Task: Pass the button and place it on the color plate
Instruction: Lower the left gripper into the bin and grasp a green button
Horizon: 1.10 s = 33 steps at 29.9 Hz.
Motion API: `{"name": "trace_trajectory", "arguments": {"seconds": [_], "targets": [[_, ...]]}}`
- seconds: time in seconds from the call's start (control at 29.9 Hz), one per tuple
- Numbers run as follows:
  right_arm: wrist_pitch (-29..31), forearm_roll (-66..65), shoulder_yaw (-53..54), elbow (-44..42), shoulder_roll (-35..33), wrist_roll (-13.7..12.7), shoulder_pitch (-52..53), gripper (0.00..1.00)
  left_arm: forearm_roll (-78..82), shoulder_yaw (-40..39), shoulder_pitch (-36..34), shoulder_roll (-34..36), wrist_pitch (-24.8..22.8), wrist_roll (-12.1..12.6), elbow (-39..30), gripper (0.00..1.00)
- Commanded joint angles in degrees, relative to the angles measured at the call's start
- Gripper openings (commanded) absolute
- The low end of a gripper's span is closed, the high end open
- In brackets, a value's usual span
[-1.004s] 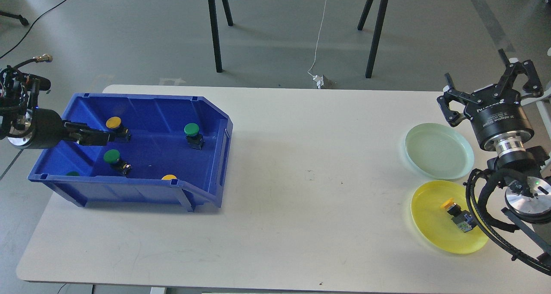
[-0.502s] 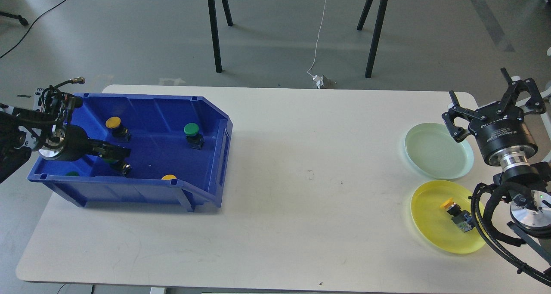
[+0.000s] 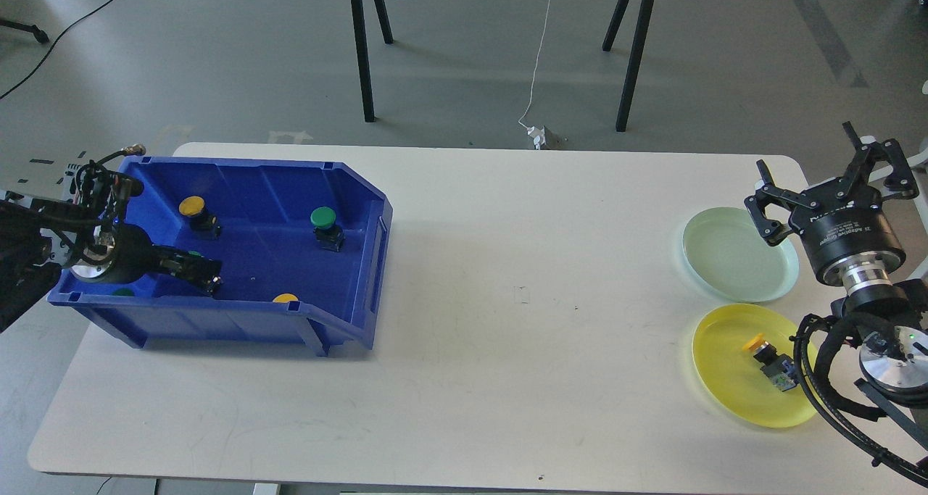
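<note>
Button (image 3: 194, 254) pick from the blue bin (image 3: 348, 183) at nine o'clock.
My left tool (image 3: 199, 270) covers it; grip unclear. Next I make sure of the grip, then lift. Right tool (image 3: 826, 180) waits spread.

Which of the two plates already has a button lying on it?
The yellow plate, the one nearer the table's front edge, holds a yellow-capped button. The pale green plate behind it holds nothing.

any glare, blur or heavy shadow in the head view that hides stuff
Head view: sharp and evenly lit; the blue bin casts a soft shadow on the table; mild sheen on the floor, no real glare; the left gripper, dark on the bin's shaded floor, hides most of a green button there.
</note>
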Motion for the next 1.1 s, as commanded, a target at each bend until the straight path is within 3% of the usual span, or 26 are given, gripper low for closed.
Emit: {"name": "trace_trajectory", "arguments": {"seconds": [0.0, 0.33, 0.5, 0.77, 0.94, 1.07], "targets": [[0.0, 0.0, 0.0, 0.0, 0.0, 0.0, -0.2, 0.96, 0.0, 0.0, 0.9, -1.2, 1.7, 0.0, 1.6, 0.82], [0.0, 0.0, 0.1, 0.0, 0.0, 0.0, -0.6, 0.96, 0.0, 0.0, 1.2, -1.7, 2.5, 0.0, 3.0, 0.64], [0.0, 0.0, 0.1, 0.1, 0.0, 0.0, -0.6, 0.96, 0.1, 2.2, 1.3, -1.6, 2.7, 0.0, 3.0, 0.08], [0.0, 0.0, 0.1, 0.1, 0.0, 0.0, -1.0, 0.96, -0.7, 3.5, -0.4, -0.9, 3.9, 0.0, 1.5, 0.05], [0.0, 0.0, 0.1, 0.2, 0.0, 0.0, -1.1, 0.96, -2.5, 0.9, -4.7, 6.0, 4.8, 0.0, -10.3, 0.05], [0.1, -0.2, -0.1, 0.4, 0.0, 0.0, -1.1, 0.96, -10.3, -7.3, -7.3, 12.1, 5.1, 0.0, -23.0, 0.05]]}}
